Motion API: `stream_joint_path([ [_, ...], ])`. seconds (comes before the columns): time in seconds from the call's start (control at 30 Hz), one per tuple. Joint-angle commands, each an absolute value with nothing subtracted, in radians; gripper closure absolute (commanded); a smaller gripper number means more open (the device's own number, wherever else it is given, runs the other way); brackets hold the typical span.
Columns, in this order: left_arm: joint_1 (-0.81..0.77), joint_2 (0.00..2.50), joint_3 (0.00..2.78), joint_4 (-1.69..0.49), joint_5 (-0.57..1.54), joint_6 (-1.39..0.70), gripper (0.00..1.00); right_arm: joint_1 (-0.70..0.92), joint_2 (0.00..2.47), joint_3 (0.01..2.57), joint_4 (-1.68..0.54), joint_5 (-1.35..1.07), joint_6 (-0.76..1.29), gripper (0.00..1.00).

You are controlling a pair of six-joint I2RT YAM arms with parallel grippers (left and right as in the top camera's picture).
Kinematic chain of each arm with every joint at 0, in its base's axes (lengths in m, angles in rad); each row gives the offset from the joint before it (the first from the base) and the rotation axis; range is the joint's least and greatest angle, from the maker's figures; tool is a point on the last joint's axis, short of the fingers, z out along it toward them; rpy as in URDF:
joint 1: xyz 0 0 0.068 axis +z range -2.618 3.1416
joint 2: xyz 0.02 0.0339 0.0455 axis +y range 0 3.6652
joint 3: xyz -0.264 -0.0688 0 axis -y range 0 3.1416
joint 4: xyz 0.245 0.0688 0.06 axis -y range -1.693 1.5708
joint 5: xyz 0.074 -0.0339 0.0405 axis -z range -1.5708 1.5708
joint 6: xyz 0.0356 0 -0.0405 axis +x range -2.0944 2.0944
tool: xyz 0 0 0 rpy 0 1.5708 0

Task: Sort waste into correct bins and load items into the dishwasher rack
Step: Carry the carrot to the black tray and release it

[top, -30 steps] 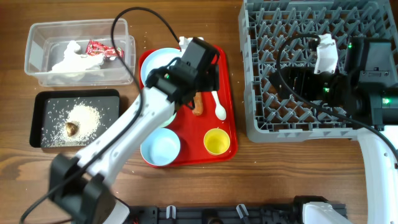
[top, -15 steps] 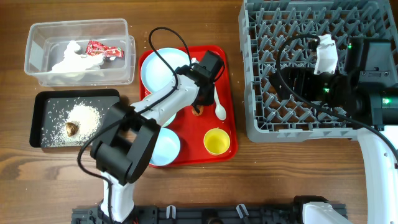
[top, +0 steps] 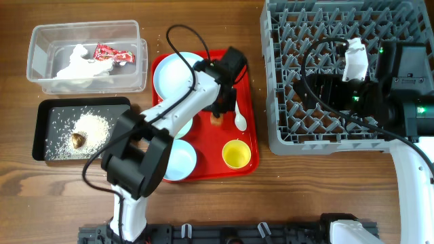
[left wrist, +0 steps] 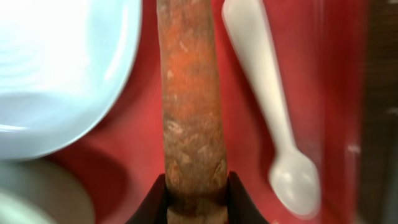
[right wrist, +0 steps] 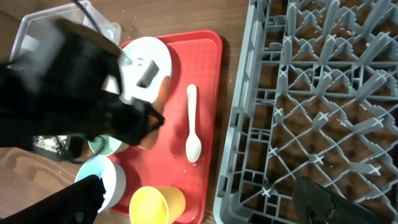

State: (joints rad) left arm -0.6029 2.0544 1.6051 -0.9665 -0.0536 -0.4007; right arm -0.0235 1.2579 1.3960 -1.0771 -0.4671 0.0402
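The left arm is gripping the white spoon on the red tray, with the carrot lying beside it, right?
No. The left wrist view shows the left gripper shut on the orange carrot stick; the white spoon lies beside it, untouched, on the red tray.

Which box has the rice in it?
The black tray, with rice grains and a brown lump. The clear tub holds a napkin and wrapper instead.

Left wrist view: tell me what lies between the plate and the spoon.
The carrot stick, held just above the red tray, its near end clamped in the left gripper; the left wrist view shows it plainly.
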Motion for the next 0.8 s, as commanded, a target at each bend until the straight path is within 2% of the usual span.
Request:
stream_joint_path([
  [0.0,-0.581,1.903,1.690,-1.037,-0.054,-0.396,0.96,-0.026,1.264,1.414,-1.074,-0.464,0.026,0.00],
  [0.17,-0.388,1.749,1.690,-1.211,-0.089,-0.454,0.96,-0.026,1.264,1.414,-1.074,-0.464,0.026,0.00],
  [0.33,-0.024,1.697,1.690,-1.336,-0.117,-0.541,0.96,-0.026,1.264,1.414,-1.074,-0.464,0.026,0.00],
  [0.43,0.200,1.697,1.666,-1.340,-0.117,-0.588,0.96,-0.026,1.264,1.414,-1.074,-0.464,0.026,0.00],
  [0.47,0.292,1.698,1.637,-1.322,-0.117,-0.634,0.96,-0.026,1.264,1.414,-1.074,-0.464,0.026,0.00],
  [0.57,0.416,1.698,1.501,-1.204,-0.116,-0.740,0.96,-0.026,1.264,1.414,-1.074,-0.464,0.026,0.00],
  [0.73,0.446,1.698,1.186,-0.921,-0.102,-0.896,0.96,-0.026,1.264,1.414,-1.074,-0.465,0.030,0.00],
  [0.77,0.445,1.698,1.134,-0.849,-0.102,-0.929,0.91,-0.026,1.264,1.414,-1.079,-0.465,0.030,0.00],
])
